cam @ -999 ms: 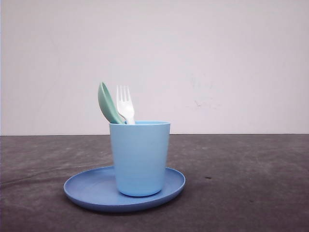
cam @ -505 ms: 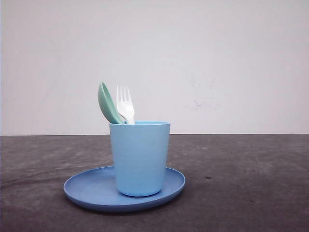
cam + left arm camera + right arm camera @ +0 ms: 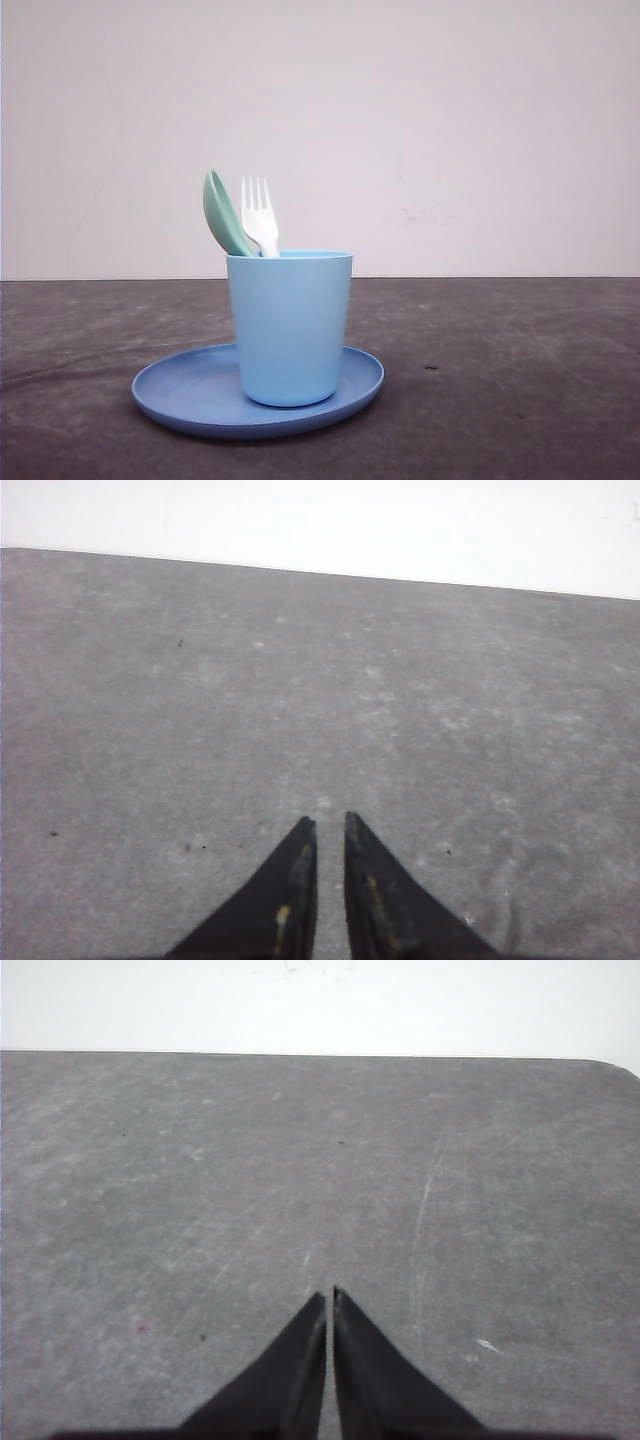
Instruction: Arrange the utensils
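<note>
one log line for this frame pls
fork + spoon: upright in cup | cup: on plate | left pincer: shut, empty | right pincer: shut, empty

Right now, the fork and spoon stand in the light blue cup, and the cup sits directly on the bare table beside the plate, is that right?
Not quite. The white fork and mint-green spoon do stand in the light blue cup, but the front view shows the cup on the round blue plate, not beside it.

Mint-green spoon (image 3: 225,215) and white fork (image 3: 259,215) stand in a light blue cup (image 3: 289,325) — on a deeper blue plate (image 3: 190,385). My grippers (image 3: 328,825) (image 3: 330,1298) are black, over a scuffed dark grey table (image 3: 520,380).
</note>
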Controlling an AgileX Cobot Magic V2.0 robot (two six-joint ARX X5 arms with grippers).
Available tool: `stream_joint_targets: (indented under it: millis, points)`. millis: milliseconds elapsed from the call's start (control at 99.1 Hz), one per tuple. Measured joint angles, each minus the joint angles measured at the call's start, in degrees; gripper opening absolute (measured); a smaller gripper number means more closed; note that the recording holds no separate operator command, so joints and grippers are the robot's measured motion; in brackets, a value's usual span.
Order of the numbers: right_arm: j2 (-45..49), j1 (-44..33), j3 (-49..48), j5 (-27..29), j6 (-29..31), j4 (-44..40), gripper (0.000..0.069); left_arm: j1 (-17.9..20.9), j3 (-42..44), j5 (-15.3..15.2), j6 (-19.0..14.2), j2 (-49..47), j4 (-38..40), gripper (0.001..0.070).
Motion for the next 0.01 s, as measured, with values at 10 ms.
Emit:
stream_joint_targets:
  millis: [10]
  points:
    - [0.0, 0.0, 0.0, 0.0, 0.0, 0.0, 0.0014, 0.0, 0.0, 0.0, 0.0, 0.0, 0.0, 0.0025]
